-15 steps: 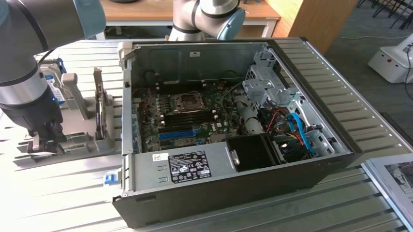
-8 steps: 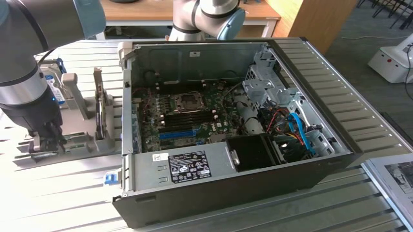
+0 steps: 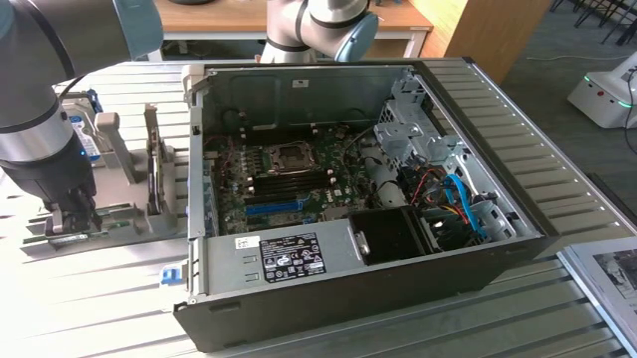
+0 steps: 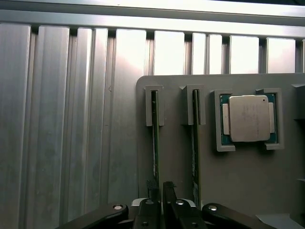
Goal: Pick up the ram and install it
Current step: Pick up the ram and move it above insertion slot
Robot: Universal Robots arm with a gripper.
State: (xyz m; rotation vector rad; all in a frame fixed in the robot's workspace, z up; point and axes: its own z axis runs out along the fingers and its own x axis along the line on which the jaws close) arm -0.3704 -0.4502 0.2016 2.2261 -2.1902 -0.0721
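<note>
Setting: a ribbed metal tabletop in a workshop, with wooden furniture behind it and an open computer case in the middle.
Tool: the tool hangs from the arm at the exterior view's left, lowered onto a grey holder beside the case.
Tool state: I cannot tell whether it is clenched or released. It sits right at the ram, but the grip itself is not clear.
Ram: the ram stands on its thin edge in a slot of the grey holder, not yet in the case.
Key relation: in the wrist view, the tool is at one end of the ram. The ram's long axis runs straight away from it toward the grey bracket capping the other end.
Neighbour: a second stick stands parallel, just beside the ram, in its own slot.
Beyond that: a square silver processor chip lies flat in a pocket of the same holder. The ram is the stick farther from it.
Destination side: the motherboard lies inside the case, well apart from the tool, toward the exterior view's right.
Progress: judged from this, the pickup is under way and nothing is installed.
</note>
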